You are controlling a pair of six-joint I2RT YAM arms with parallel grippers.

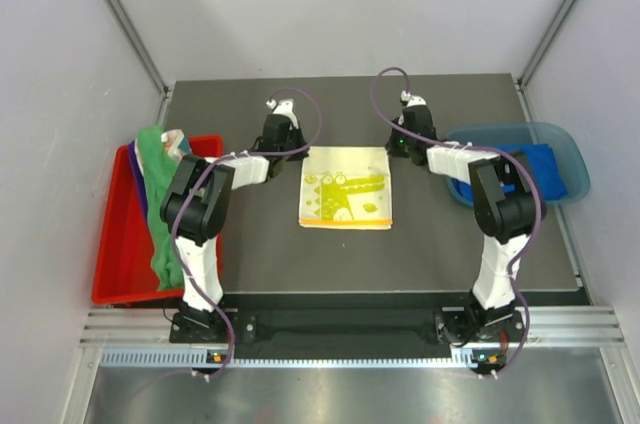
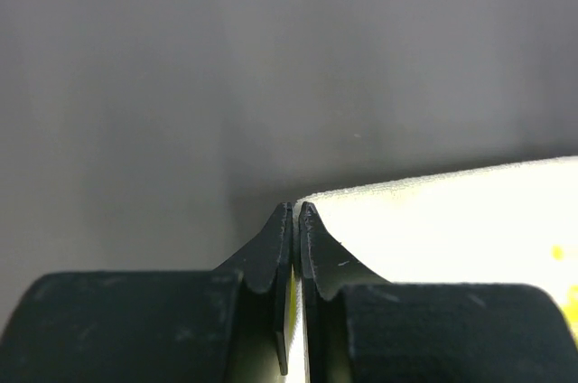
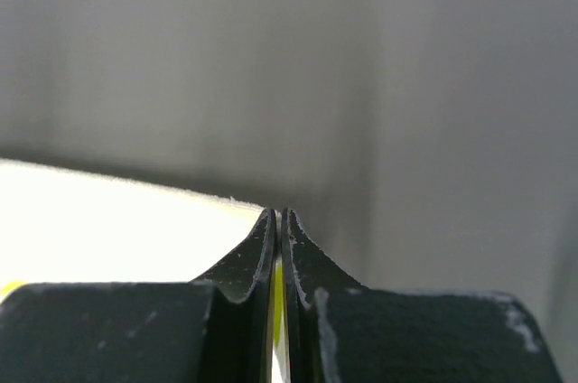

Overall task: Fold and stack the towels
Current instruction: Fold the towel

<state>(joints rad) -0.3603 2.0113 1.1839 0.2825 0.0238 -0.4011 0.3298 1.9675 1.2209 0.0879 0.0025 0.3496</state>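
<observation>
Well apart from towel [image 1: 345, 187]: tray [image 1: 118, 244], bin [image 1: 572, 166].

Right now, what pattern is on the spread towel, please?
Green crocodile on pale yellow towel; top view.

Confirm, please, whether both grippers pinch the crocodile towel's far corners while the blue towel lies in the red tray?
Not quite: the top view shows the blue towel in the translucent blue bin on the right, not the red tray. The left gripper and right gripper do pinch the crocodile towel's far corners.
</observation>
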